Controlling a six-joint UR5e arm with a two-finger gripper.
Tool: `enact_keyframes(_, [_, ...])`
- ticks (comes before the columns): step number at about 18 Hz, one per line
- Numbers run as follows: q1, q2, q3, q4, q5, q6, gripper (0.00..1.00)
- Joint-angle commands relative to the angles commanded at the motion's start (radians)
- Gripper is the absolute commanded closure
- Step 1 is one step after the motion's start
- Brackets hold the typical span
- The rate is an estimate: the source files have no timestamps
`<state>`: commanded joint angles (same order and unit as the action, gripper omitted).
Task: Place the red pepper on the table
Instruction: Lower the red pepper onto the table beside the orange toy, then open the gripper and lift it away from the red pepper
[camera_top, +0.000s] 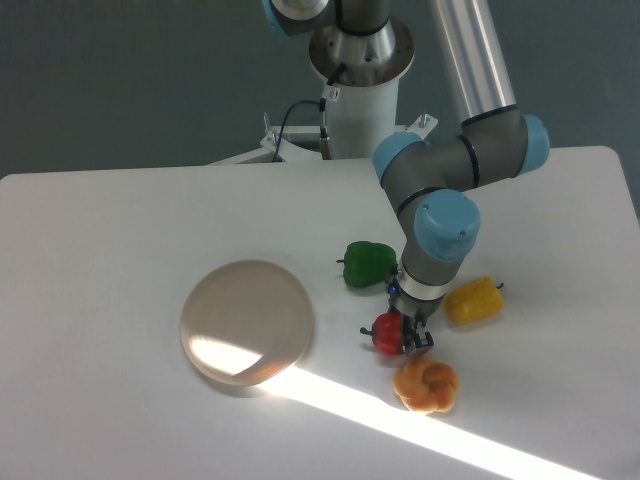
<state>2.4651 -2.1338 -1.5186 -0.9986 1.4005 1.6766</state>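
A: Item one, the red pepper (387, 332). Where do we log it?

B: Low over the table (110, 230), between the green pepper (367, 263) and the knotted bread roll (427, 385), with the yellow pepper (473, 300) off to its right. It sits directly under the wrist, inside the gripper (403, 336).

A: Gripper condition?

B: We read it as clenched on the red pepper, fingers either side. Whether the pepper's base touches the tabletop, we cannot tell.

A: Axis?

B: The dark stem points to picture-left, so we judge the pepper lies roughly sideways in the grasp.

A: The relation that matters?

B: Pepper straight below the gripper, bare table beneath; we judge a short descent and release remains.
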Motion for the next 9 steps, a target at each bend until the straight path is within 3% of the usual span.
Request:
enact_keyframes(3, [0.006,0.008,0.005,-0.003,-0.002,0.0,0.0])
enact_keyframes(9, [0.044,0.025,0.058,-0.018,0.015,0.002,0.0])
